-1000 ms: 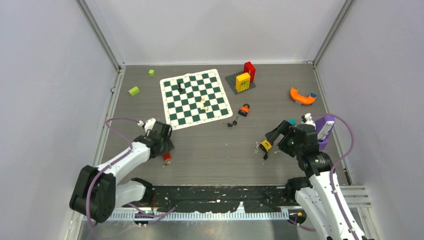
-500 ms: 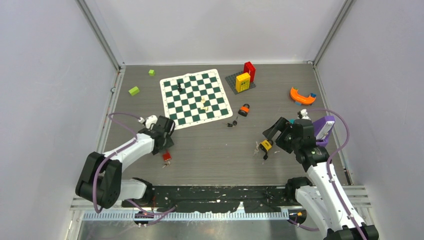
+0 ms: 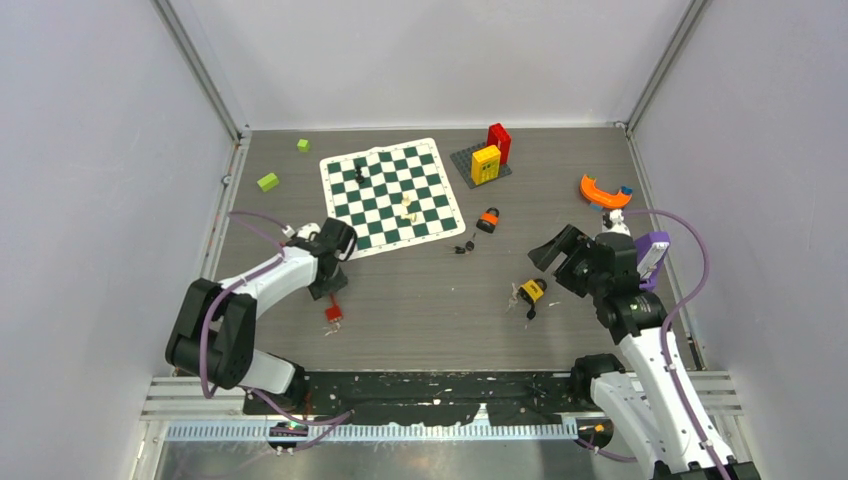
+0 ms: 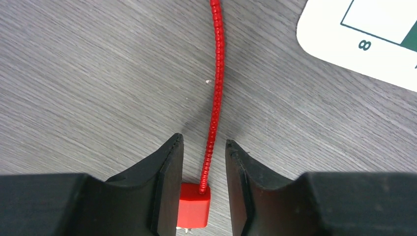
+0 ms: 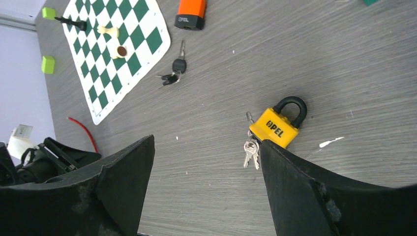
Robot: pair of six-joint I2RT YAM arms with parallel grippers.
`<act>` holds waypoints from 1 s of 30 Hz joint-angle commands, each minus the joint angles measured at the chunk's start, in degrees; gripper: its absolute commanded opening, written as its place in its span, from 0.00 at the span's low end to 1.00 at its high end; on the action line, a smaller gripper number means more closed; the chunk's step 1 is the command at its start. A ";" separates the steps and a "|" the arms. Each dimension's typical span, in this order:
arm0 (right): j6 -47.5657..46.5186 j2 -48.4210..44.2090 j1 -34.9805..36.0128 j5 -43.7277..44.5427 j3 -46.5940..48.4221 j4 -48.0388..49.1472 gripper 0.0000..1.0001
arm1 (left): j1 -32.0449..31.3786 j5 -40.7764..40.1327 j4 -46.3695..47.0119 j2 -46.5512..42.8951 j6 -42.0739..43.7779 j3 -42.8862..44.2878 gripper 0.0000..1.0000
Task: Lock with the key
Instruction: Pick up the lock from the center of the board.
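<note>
**Right arm backs off yellow padlock; left jaws narrow over red lock**

Since a second ago: right gripper (image 3: 556, 258) has drawn back and away from the yellow padlock (image 3: 533, 291), which has not shifted. Left arm has swung its wrist toward the board, and the left gripper (image 3: 333, 297) has narrowed.

Near: left gripper (image 4: 204, 147) points down at the table. Jaws part-closed and straddling the red lock body (image 4: 193, 205). One finger (image 4: 169, 167) sits just beside the body, possibly touching; a clear gap shows on the other side. Not pinched. The red cable (image 4: 215, 88) runs from the body out between the jaws and away over the bare wood.

Right side: right gripper (image 5: 205, 145) spread wide, holding nothing. Yellow padlock (image 5: 275, 127) lies flat on the table ahead of it, black shackle up-table. A small bunch of keys (image 5: 251, 150) hangs at its bottom edge.

Middle: loose keys with a black fob (image 3: 463, 246), then an orange padlock (image 3: 489, 219) just beyond, both beside the chessboard mat (image 3: 392, 196).

Far: a few chess pieces on the mat. Red and yellow bricks on a grey plate (image 3: 487, 160). Two green blocks (image 3: 267, 181) at far left, an orange curved piece (image 3: 603, 192) at far right.
</note>
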 commanded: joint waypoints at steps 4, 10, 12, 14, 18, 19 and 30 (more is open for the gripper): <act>-0.24 -2.74 -0.08 -0.92 4.07 0.55 0.85 | -1.00 0.15 -2.18 -1.56 -2.63 -0.16 0.40; 0.31 -4.02 -0.16 -1.61 3.72 0.57 0.85 | -3.74 -0.82 -5.64 -2.63 -3.93 0.12 0.43; 0.23 -4.25 -0.08 -1.76 3.65 0.55 0.85 | -4.00 -1.07 -6.50 -3.69 -4.50 -0.77 0.56; 0.09 -4.39 -0.13 -1.96 3.54 0.57 0.85 | -4.03 -0.16 -6.62 -4.67 -4.95 -1.91 0.65; 0.00 -4.74 -0.08 -2.26 3.13 0.55 0.85 | -4.42 1.70 -6.46 -5.64 -6.30 -4.27 0.69; 0.00 -4.91 -0.04 -2.31 3.04 0.50 0.85 | -4.72 1.89 -6.76 -5.83 -6.58 -4.53 0.69; 0.28 -5.98 -0.13 -2.55 2.01 0.50 0.84 | -7.88 2.39 -7.12 -6.66 -8.56 -5.30 0.50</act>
